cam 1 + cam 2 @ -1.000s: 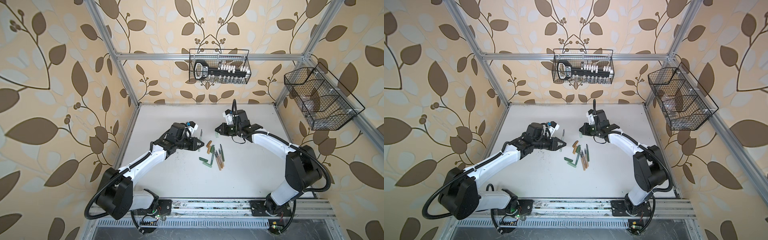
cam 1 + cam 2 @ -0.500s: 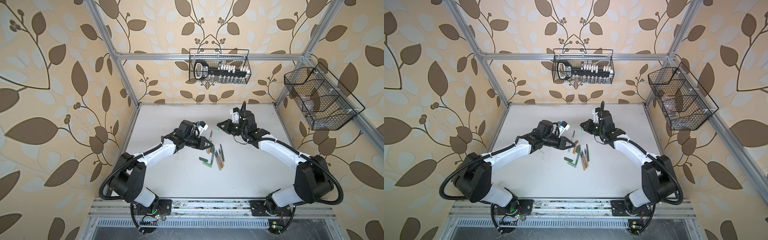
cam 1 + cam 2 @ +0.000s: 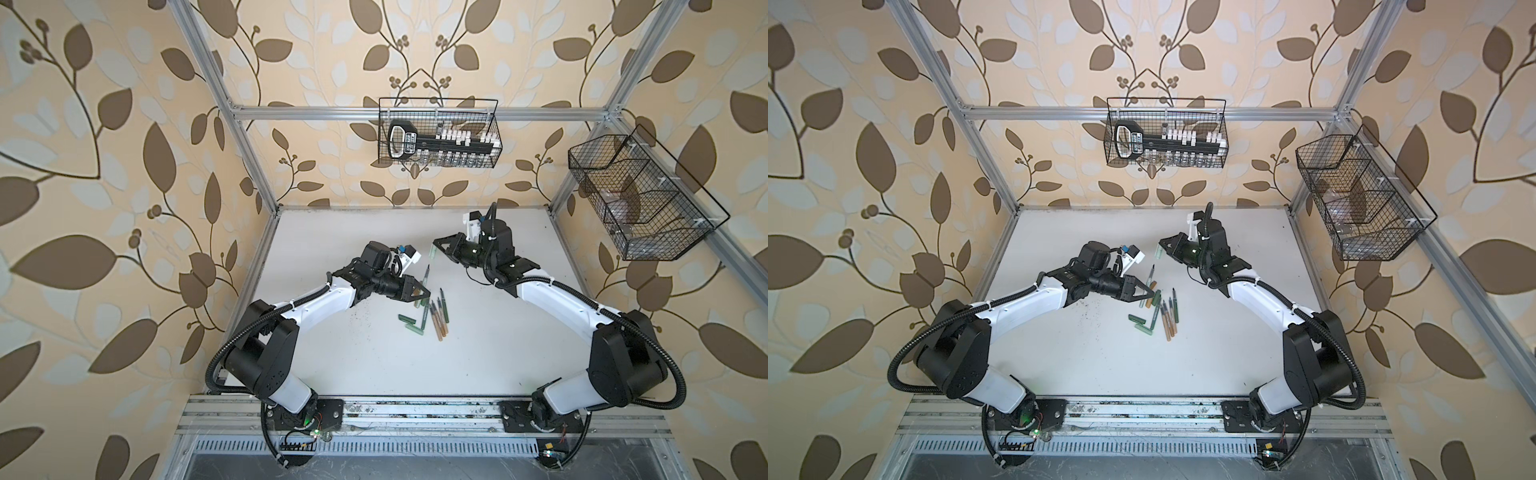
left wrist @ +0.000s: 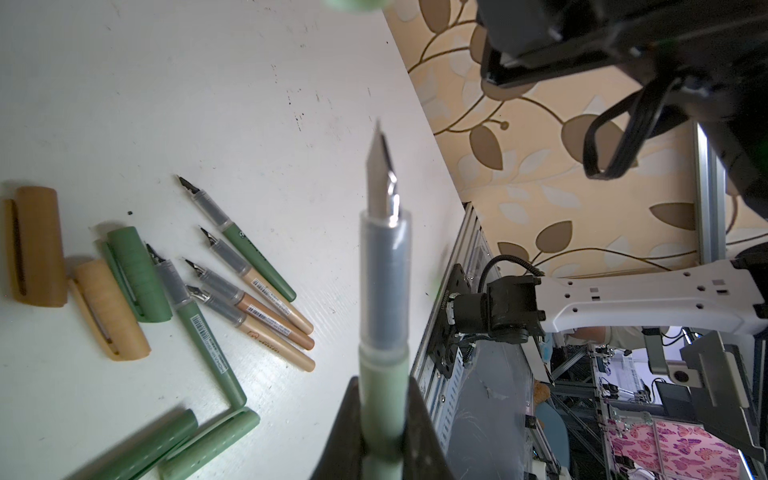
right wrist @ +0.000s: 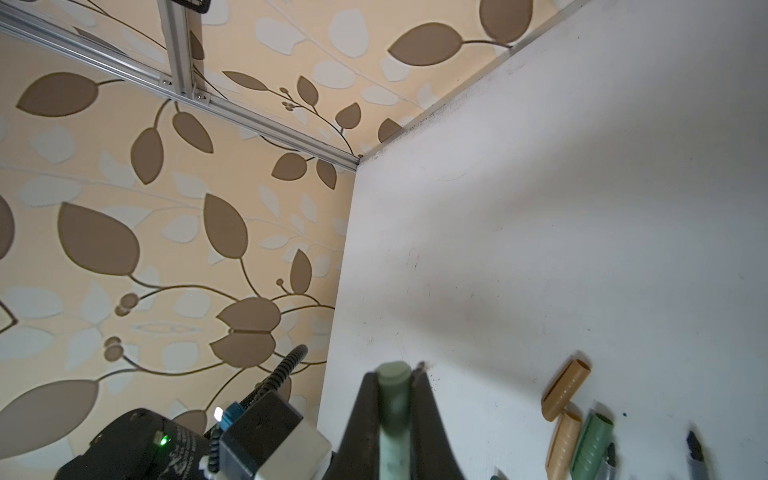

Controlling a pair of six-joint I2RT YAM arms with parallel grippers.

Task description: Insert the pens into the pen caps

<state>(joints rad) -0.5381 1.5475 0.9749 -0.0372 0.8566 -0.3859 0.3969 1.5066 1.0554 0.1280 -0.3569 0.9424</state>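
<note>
Nearest us on the worktop [image 3: 374, 365] lie the loose pens [image 3: 437, 322] in a rough fan, nibs toward the back, with the loose caps [image 4: 139, 274] just beside them; none of these is capped yet. Just behind that cluster the left hand [image 3: 424, 293] is clenched on the barrel of a pale green pen [image 3: 425, 277], held clear of the worktop. Its long axis runs away from the hand toward the back wall, nib leading. Farther back the right hand [image 3: 438, 246] is clamped on a mint cap [image 3: 1158, 250], also lifted, and the cap's long axis lies roughly along the same line as the pen. In both top views the cap sits just beyond the nib, near it but apart. In the left wrist view the cap shows only as a blurred green edge off to one side of the nib's line, so we judge the two are not yet coaxial. We cannot tell from these views which end of the cap is open. The coming move, as we read it, turns on that short gap: either hand has only to close it along the pen's axis, once the nib is brought square to the cap's mouth.
</note>
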